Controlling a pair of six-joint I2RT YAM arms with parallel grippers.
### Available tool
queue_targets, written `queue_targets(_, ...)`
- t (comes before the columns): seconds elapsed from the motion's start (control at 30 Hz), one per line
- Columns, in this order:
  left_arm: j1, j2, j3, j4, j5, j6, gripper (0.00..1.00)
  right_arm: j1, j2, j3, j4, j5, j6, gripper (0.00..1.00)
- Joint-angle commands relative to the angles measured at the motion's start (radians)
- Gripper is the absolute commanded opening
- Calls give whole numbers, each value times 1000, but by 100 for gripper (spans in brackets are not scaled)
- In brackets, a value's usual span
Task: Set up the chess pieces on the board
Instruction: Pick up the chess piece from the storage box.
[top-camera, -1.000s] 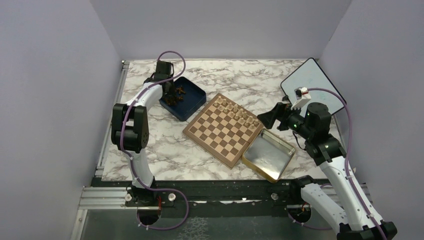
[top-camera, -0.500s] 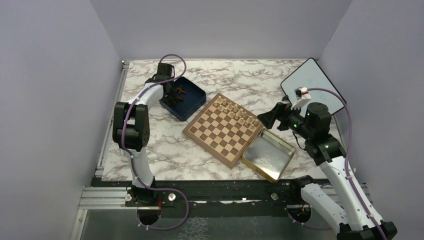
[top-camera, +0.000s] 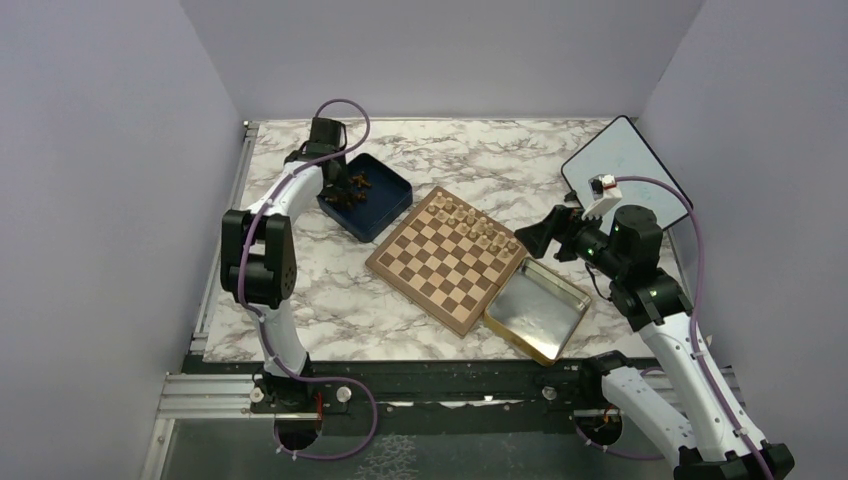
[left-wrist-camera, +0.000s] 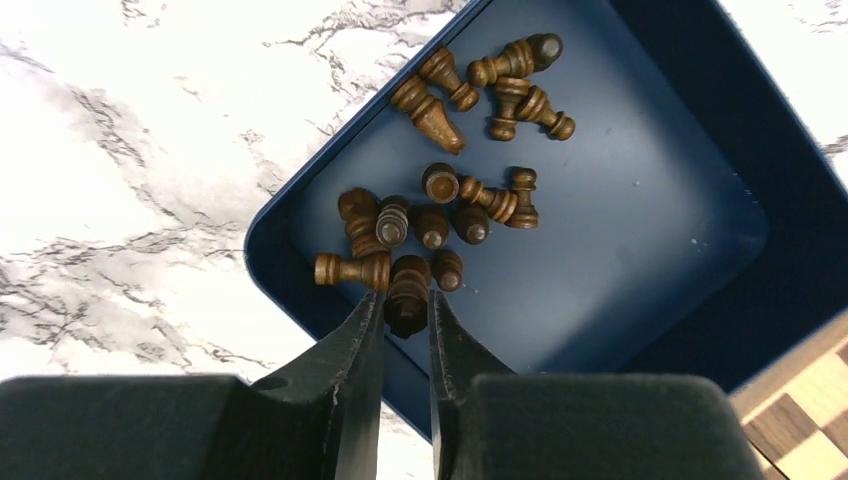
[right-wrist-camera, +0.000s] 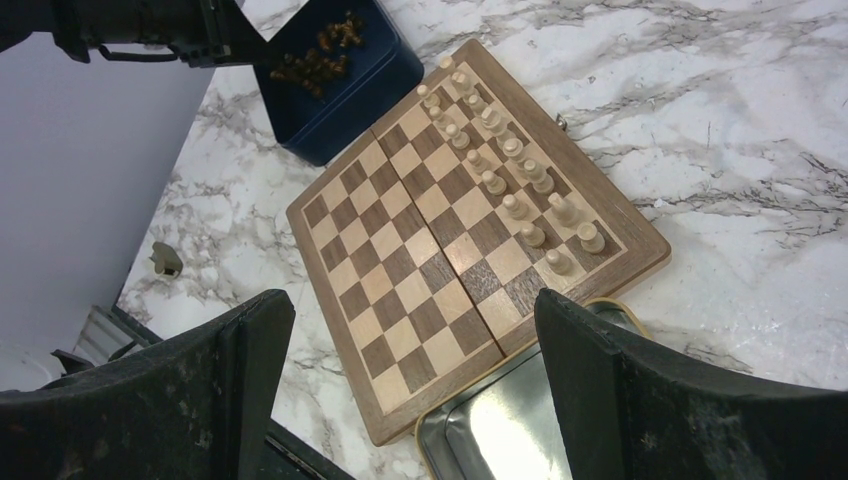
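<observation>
My left gripper (left-wrist-camera: 406, 300) reaches into the dark blue box (left-wrist-camera: 620, 200) and is shut on a dark brown chess piece (left-wrist-camera: 407, 288), held upright between the fingertips. Several more dark brown pieces (left-wrist-camera: 433, 225) lie in a heap in the box. In the top view this gripper (top-camera: 338, 188) is over the box's left part (top-camera: 385, 205). The chessboard (top-camera: 440, 265) lies mid-table, with pale pieces (top-camera: 470, 222) in two rows along its far right side. My right gripper (top-camera: 535, 238) hangs open and empty above the board's right edge (right-wrist-camera: 430, 270).
A gold-rimmed metal tray (top-camera: 537, 308) sits against the board's near right side. A white tablet-like panel (top-camera: 620, 160) leans at the back right. Walls close in on three sides.
My left arm has shifted slightly over the blue box. The right arm has not moved.
</observation>
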Motion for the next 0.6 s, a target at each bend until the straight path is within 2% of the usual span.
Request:
queue_targets(0.0,0,-84,55,-29,26,7,13,5,-13,-14,23,5,-8,96)
queue_targets(0.57,-94,-259,16,-128,102,-11,12,5,-7,-8,-57,33,23,94)
